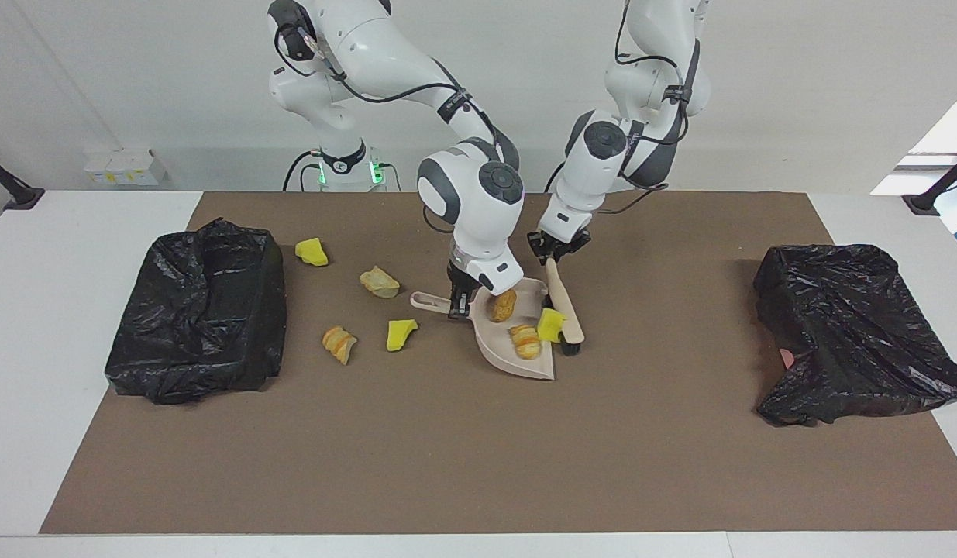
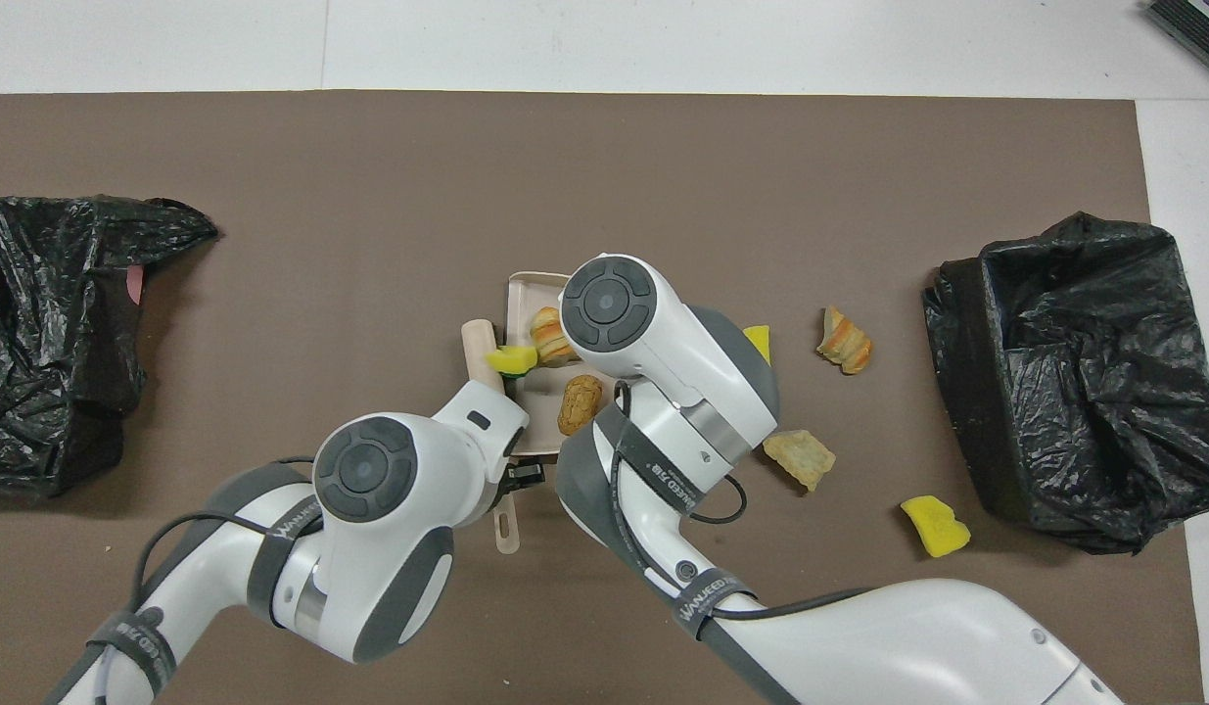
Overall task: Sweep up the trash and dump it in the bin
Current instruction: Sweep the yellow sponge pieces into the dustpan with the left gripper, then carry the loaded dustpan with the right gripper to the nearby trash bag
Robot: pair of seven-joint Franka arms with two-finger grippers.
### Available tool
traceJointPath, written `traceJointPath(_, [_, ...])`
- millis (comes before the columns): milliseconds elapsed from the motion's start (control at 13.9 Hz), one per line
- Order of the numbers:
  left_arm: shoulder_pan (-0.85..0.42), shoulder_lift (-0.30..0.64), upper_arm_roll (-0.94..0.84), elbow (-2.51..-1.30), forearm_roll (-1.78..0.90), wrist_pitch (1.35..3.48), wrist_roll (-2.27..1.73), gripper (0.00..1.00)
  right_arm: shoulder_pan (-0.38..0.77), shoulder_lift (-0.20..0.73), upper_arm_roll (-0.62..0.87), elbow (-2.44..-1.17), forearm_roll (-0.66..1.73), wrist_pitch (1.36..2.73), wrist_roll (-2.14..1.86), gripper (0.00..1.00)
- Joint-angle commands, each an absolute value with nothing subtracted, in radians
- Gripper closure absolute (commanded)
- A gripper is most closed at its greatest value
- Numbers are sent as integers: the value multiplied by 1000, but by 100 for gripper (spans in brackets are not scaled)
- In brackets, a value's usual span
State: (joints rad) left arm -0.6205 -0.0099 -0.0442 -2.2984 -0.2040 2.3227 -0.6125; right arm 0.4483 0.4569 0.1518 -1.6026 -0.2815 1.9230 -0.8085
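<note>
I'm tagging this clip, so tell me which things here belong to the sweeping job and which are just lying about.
Job:
- beige plastic dustpan, held by right gripper
- wooden-handled brush, held by left gripper
- yellow sponge chunk at the pan's mouth
- two brown pastry bits in the pan
- loose pieces on the mat
- black-bagged bins

Lying about:
- white wall box

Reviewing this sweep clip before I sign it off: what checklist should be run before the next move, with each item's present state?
1. Right gripper shut on the dustpan handle: ok.
2. Left gripper shut on the brush: ok.
3. Yellow chunk fully inside the pan: not ok, it sits at the open edge against the brush.
4. Two bread pieces in the pan: ok.
5. All trash collected: not ok, four loose pieces lie toward the right arm's bin.
</note>
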Motion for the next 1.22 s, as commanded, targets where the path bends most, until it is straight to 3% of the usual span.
traceJointPath(0, [-690,-12,-32,-2283,-225,2339,-609,100,433,426,164,-1637,-269,1918,-811,100])
traceJointPath(287, [-675,-18,-18,-2250,-210,2260,-592,100,433,425,164,-1634,-267,1911,-811,100])
traceJointPath(717, [-546,-55,-18,-2244,-169,2175,-566,100,402,407,164,-1631,-216,1913,-808,100])
traceJointPath(1147, [-543,-116,-28,-2296,-129,2137,-587,100,287,305,164,-1631,-81,1888,-859,100])
